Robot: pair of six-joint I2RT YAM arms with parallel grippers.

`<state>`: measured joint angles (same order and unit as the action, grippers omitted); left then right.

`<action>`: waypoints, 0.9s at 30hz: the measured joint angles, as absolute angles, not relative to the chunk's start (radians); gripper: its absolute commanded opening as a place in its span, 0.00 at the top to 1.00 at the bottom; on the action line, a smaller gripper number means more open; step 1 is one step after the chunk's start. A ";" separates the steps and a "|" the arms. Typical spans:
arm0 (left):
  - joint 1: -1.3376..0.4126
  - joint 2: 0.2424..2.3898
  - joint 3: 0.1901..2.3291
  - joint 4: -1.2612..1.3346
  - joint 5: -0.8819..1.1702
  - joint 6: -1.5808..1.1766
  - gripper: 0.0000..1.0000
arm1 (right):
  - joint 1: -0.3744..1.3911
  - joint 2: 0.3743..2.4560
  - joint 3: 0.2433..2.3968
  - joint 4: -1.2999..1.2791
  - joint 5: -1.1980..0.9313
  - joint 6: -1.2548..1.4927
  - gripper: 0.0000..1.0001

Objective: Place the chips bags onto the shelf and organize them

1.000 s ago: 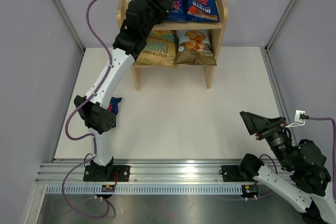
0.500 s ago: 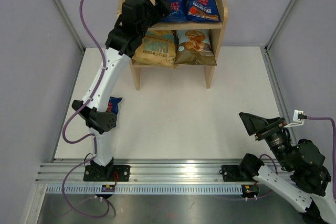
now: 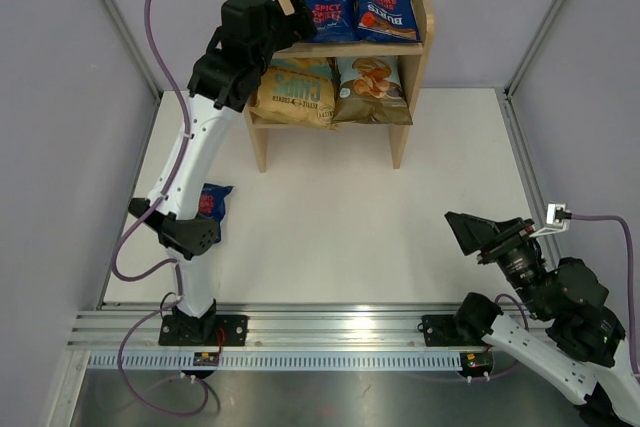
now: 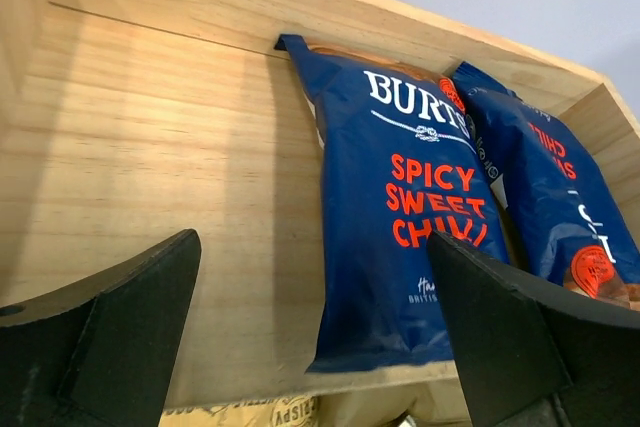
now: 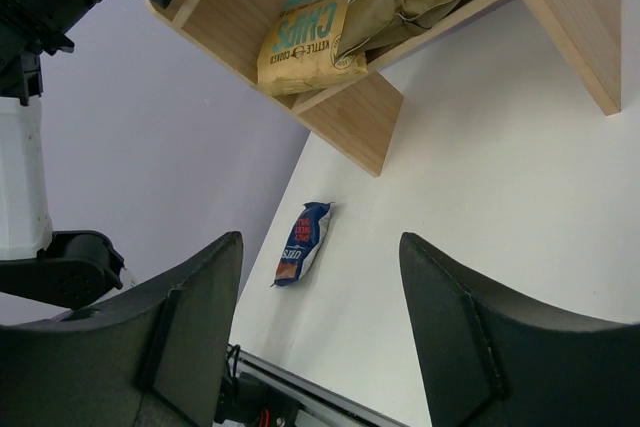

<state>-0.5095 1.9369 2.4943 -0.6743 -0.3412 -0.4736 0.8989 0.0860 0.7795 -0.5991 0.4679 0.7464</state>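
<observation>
Dark-blue spicy Burts bag (image 4: 400, 207) rests on the pale wooden shelf's (image 4: 150, 147) top tier, beside a second Burts bag (image 4: 545, 197). The left gripper (image 4: 305, 337), narrower a second ago, now stands spread wide before it, holding nothing: the bag is released. A tan-and-teal bag (image 3: 295, 92) and a cassava bag (image 3: 372, 87) fill the lower tier. A last Burts bag (image 3: 210, 202) lies on the white bench (image 3: 350, 227), left of frame, probably next. The right gripper (image 5: 320, 287), lower right, is parted and empty.

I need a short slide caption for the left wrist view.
Open left gripper facing two Burts chips bags on the shelf's top tier.
</observation>
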 measured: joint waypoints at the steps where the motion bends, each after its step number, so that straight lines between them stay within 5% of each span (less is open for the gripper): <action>1: -0.509 1.926 2.494 -0.682 -0.341 -0.461 0.01 | 0.899 0.091 0.779 -0.595 0.463 0.744 0.20; 3: -0.509 1.897 2.494 -0.691 -0.338 -0.434 0.01 | 0.899 0.107 0.775 -0.574 0.449 0.727 0.01; 14: -0.538 1.463 2.282 -0.688 -0.316 -0.310 0.01 | 0.900 0.505 0.723 -0.361 0.287 0.648 0.01; 27: -0.539 0.680 1.474 -0.852 -0.570 -0.401 0.01 | 0.902 1.189 0.646 0.201 0.100 0.837 0.08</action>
<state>-0.5392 0.6800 1.4738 -0.8524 -0.5705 -0.4007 0.9020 1.1893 0.6464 0.2012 0.0998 0.8371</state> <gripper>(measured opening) 0.988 0.950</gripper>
